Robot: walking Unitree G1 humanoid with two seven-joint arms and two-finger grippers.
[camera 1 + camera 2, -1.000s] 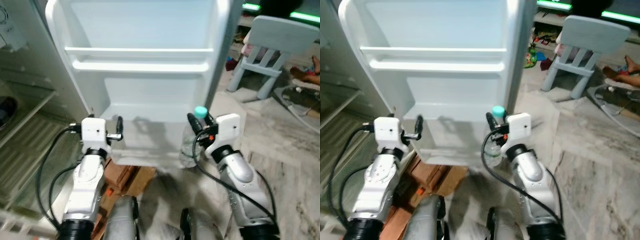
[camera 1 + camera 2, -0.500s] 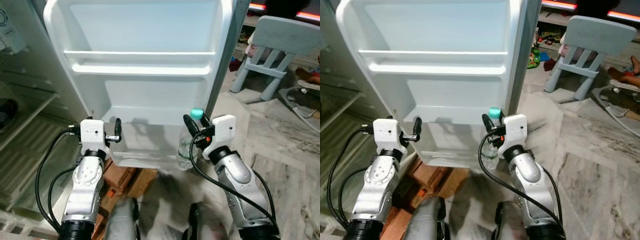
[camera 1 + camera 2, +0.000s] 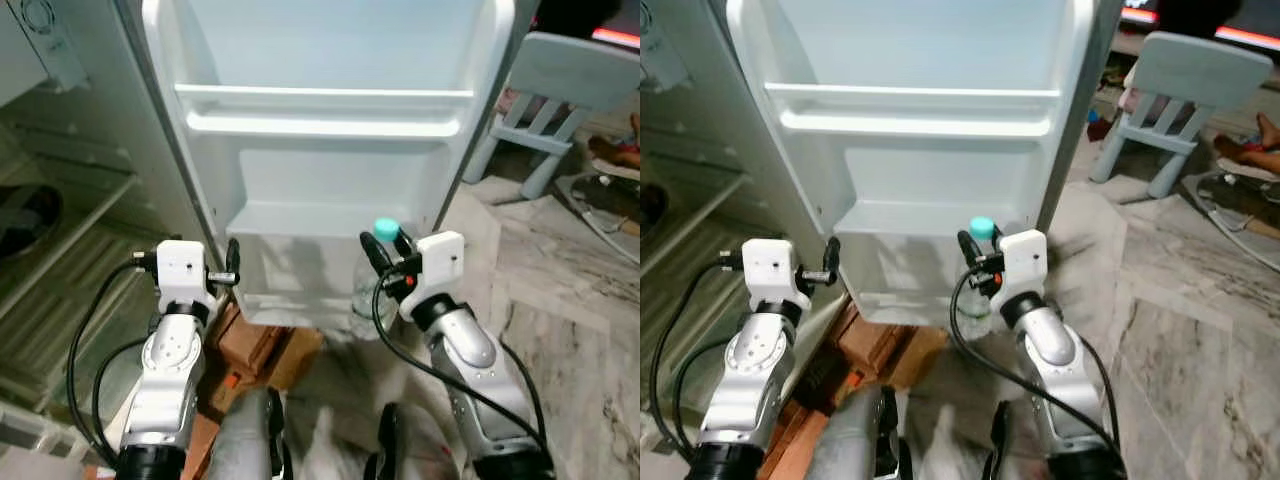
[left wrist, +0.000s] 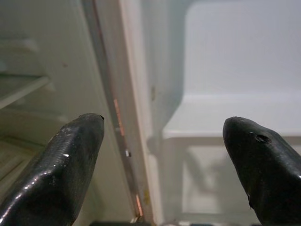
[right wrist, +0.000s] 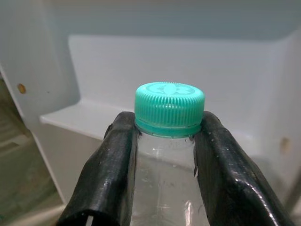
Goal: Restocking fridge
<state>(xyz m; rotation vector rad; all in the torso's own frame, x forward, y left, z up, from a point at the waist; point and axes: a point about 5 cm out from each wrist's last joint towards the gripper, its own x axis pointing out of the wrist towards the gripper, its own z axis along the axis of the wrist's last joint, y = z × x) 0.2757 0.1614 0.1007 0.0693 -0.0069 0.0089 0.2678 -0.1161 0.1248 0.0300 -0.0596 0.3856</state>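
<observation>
The right gripper (image 3: 385, 262) is clamped on a clear plastic bottle (image 5: 164, 188), its 2 black fingers (image 5: 110, 174) pressing the neck from either side just under the teal cap (image 5: 169, 108). The bottle hangs upright from that grip, and its clear body (image 3: 366, 300) reaches down below the fingers, in front of the lower door bin (image 3: 300, 290). The cap (image 3: 386, 230) stands just above the fingertips, near the bin's front wall on its right end.

The left gripper (image 3: 232, 268) is held at about the same height, well apart from the bottle on its left, with its 2 fingers (image 4: 66, 155) spread wide and nothing between them. Its wrist view looks between those fingers at the hinge edge (image 4: 127, 122) where the fridge door meets the cabinet, with the bin's ledge (image 4: 235, 117) beyond the other finger.

Below both grippers, between the 2 silver arms, a brown cardboard box (image 3: 262, 345) lies on the floor under the door's lower edge.

Beyond the grippers the open fridge door (image 3: 330, 110) rises white, with a long upper door shelf (image 3: 320, 108) running across it above the bin. To the left of the left gripper the fridge interior (image 3: 60, 230) shows its ribbed shelves in dim greenish light.

Farther off, to the right past the right gripper, a pale blue child's chair (image 3: 570, 95) stands on the marble-patterned floor (image 3: 570, 330), and white cables (image 3: 610, 220) lie beside it.
</observation>
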